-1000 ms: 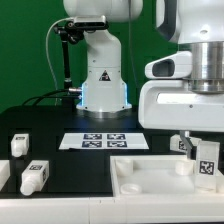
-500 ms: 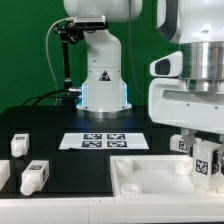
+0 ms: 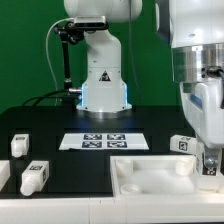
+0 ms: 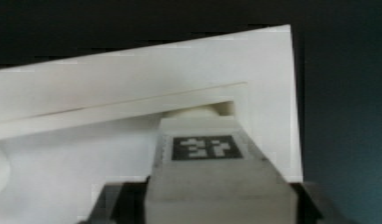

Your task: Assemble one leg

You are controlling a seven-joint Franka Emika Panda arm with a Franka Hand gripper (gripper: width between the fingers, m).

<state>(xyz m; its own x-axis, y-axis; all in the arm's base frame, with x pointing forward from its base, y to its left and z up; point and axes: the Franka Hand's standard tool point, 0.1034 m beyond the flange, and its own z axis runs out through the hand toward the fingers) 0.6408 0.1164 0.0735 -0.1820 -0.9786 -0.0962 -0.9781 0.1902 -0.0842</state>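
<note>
exterior view
my claw (image 3: 210, 160): low at the exterior view's right edge, over the right end of the tray-like panel (image 3: 150, 175); one finger hidden behind the held leg, gap can't be read here
legs, count: 3 loose ones visible
leg one (image 3: 19, 144): far on the exterior view's left, on the black table (image 3: 40, 125), lying on its side
leg two (image 3: 34, 177): in front of leg one, nearer the camera, tags on its long sides
leg three (image 3: 183, 145): just behind the panel's back rim, close beside my arm, tag facing the camera
panel, count: 1, white, lying flat at the front
marker board (image 3: 104, 141): 1, flat on the table in front of the robot base (image 3: 104, 92), four tags on it

wrist view
my claw (image 4: 204, 205): clenched on a fourth leg (image 4: 204, 150), dark fingers (image 4: 117, 203) pressing its two sides
held leg: white block, square tag facing the camera, its far end sitting at the notch in the panel's corner (image 4: 223, 75); can't tell if it's seated or only touching
panel here: 1, raised rim visible, dark table behind it
</note>
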